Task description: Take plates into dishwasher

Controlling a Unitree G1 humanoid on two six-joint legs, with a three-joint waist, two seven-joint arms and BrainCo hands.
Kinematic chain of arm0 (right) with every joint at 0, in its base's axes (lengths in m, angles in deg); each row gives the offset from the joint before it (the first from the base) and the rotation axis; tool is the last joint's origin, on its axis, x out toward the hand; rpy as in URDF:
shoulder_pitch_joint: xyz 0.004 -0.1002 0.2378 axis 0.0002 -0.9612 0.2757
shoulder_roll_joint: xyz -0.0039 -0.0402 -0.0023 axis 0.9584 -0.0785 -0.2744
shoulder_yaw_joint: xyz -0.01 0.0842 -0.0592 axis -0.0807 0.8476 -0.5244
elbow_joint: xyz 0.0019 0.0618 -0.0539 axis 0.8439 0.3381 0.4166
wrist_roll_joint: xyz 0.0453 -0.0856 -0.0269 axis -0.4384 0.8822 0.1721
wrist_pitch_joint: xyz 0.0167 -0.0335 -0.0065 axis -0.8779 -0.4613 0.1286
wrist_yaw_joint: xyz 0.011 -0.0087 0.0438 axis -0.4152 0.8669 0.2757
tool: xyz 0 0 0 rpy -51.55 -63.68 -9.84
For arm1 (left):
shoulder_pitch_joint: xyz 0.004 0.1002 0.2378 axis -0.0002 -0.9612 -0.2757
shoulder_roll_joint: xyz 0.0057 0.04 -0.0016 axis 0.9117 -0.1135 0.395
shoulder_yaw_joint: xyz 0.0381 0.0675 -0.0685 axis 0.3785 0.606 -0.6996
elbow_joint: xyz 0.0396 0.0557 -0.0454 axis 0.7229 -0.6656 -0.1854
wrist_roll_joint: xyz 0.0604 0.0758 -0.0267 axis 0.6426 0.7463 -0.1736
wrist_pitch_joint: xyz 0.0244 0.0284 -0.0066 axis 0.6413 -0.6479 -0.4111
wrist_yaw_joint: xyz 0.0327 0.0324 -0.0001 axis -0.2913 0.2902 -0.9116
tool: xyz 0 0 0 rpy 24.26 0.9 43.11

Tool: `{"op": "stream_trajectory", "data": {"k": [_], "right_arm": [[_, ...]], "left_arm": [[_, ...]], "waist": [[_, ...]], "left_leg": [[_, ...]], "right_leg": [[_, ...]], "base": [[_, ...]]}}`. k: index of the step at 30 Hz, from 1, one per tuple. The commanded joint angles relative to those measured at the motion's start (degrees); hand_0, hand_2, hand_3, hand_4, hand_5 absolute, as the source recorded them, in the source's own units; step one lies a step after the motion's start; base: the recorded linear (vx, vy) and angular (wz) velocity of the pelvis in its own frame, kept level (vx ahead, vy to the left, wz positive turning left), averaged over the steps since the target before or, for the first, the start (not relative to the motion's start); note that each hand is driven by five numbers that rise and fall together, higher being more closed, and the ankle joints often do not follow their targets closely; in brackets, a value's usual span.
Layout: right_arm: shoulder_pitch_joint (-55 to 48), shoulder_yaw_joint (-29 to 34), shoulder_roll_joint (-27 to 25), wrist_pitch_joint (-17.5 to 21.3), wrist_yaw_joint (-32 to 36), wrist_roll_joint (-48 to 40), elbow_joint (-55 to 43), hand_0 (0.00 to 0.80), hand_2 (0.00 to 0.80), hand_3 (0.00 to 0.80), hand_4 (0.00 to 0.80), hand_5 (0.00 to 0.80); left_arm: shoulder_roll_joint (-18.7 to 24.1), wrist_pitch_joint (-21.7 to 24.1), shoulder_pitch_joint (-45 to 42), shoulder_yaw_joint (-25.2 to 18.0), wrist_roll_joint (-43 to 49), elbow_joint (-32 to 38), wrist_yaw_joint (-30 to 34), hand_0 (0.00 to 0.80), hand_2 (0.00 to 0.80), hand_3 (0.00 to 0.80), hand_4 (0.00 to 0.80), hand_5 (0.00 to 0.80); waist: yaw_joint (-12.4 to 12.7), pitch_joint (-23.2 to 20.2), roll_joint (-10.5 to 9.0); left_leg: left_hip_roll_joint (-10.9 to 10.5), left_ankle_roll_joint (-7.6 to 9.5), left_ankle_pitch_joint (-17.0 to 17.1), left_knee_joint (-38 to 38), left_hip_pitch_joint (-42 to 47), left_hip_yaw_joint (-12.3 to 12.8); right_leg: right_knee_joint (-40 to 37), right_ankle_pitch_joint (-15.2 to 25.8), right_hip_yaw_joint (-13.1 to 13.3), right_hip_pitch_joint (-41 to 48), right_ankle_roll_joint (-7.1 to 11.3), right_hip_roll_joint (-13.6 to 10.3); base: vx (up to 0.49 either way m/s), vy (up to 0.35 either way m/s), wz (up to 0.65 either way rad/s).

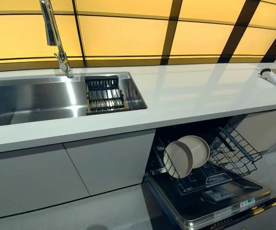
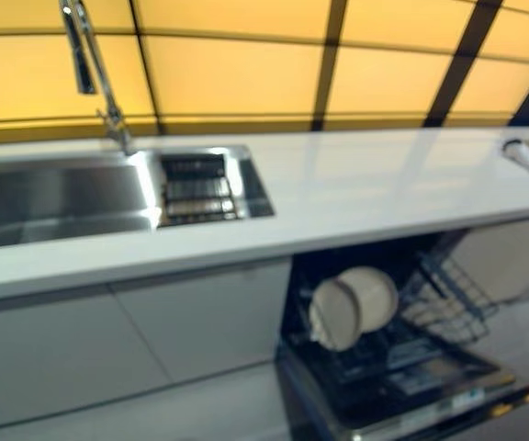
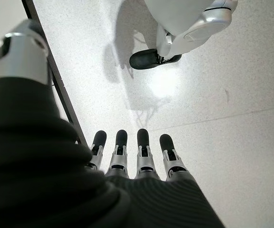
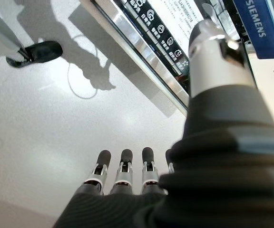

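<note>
Two beige plates (image 1: pixel 186 154) stand upright, one behind the other, in the wire rack (image 1: pixel 210 165) of the open dishwasher (image 1: pixel 214 201) under the white counter. They also show in the right eye view (image 2: pixel 352 305). Neither hand shows in the eye views. My left hand (image 3: pixel 132 156) hangs over the pale floor with straight fingers and holds nothing. My right hand (image 4: pixel 122 175) hangs beside the edge of the dishwasher door (image 4: pixel 146 52), fingers straight and empty.
A steel sink (image 1: pixel 42 98) with a tall tap (image 1: pixel 54 36) and a dark drainer basket (image 1: pixel 103 94) is set in the white counter (image 1: pixel 200 91). A small white device (image 1: pixel 270 76) lies at the counter's far right. Grey cabinet fronts (image 1: pixel 71 172) stand left of the dishwasher.
</note>
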Motion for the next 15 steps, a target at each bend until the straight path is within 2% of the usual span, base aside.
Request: {"op": "stream_trajectory", "data": {"k": [1,4,8,10,12,15], "right_arm": [[2.1,0.8,-0.5,1.9,1.3,-4.4,1.7,0.000,0.000,0.000,0.000,0.000],[2.3,0.3,1.6,2.4,3.6,-8.4,1.7,0.000,0.000,0.000,0.000,0.000],[3.0,-0.5,5.4,4.8,10.1,-19.9,0.3,0.000,0.000,0.000,0.000,0.000],[3.6,-1.3,8.4,7.4,16.1,-27.9,-2.9,0.000,0.000,0.000,0.000,0.000],[4.3,-1.7,9.8,9.3,19.7,-30.9,-3.8,0.000,0.000,0.000,0.000,0.000],[6.2,-2.3,12.3,12.3,30.1,-35.6,-6.3,0.000,0.000,0.000,0.000,0.000]], "left_arm": [[0.7,0.9,3.0,0.9,1.4,-1.9,-0.2,0.000,0.000,0.000,0.000,0.000],[0.7,1.1,3.6,1.1,1.1,-1.0,0.0,0.000,0.000,0.000,0.000,0.000],[0.3,1.2,4.0,1.6,0.6,0.9,-0.2,0.000,0.000,0.000,0.000,0.000],[-0.2,1.4,3.7,1.7,0.4,2.3,-0.5,0.000,0.000,0.000,0.000,0.000],[-0.5,1.6,3.6,1.9,0.4,2.6,-0.5,0.000,0.000,0.000,0.000,0.000],[-1.6,2.5,3.1,2.5,0.8,2.4,-0.6,0.000,0.000,0.000,0.000,0.000]], "waist": [[0.2,0.5,1.56],[0.2,1.3,2.10],[0.3,2.7,3.28],[0.3,3.6,4.33],[0.4,4.0,5.02],[0.4,4.6,6.68]], "left_leg": [[-1.6,5.17,-3.8,2.8,1.2,0.3],[-1.8,5.31,-3.8,2.8,0.7,0.3],[-2.3,5.33,-3.6,2.7,-0.2,-0.1],[-2.8,5.36,-3.6,2.7,-0.9,-0.4],[-3.0,5.40,-3.6,2.8,-1.4,-0.5],[-4.0,5.52,-3.7,2.6,-1.9,-0.9]], "right_leg": [[7.8,0.7,0.9,-5.4,1.31,-3.3],[8.0,0.9,1.0,-6.2,1.49,-3.6],[7.8,1.5,0.9,-7.2,1.66,-4.2],[7.4,1.9,0.8,-8.0,1.75,-4.8],[7.4,2.0,0.6,-8.5,1.77,-5.1],[7.5,2.1,0.6,-9.3,1.78,-5.8]], "base": [[-0.079,-0.026,0.00],[-0.100,-0.029,-0.01],[-0.126,-0.027,0.02],[-0.157,-0.014,0.04],[-0.130,0.019,0.02],[-0.104,0.066,0.02]]}}
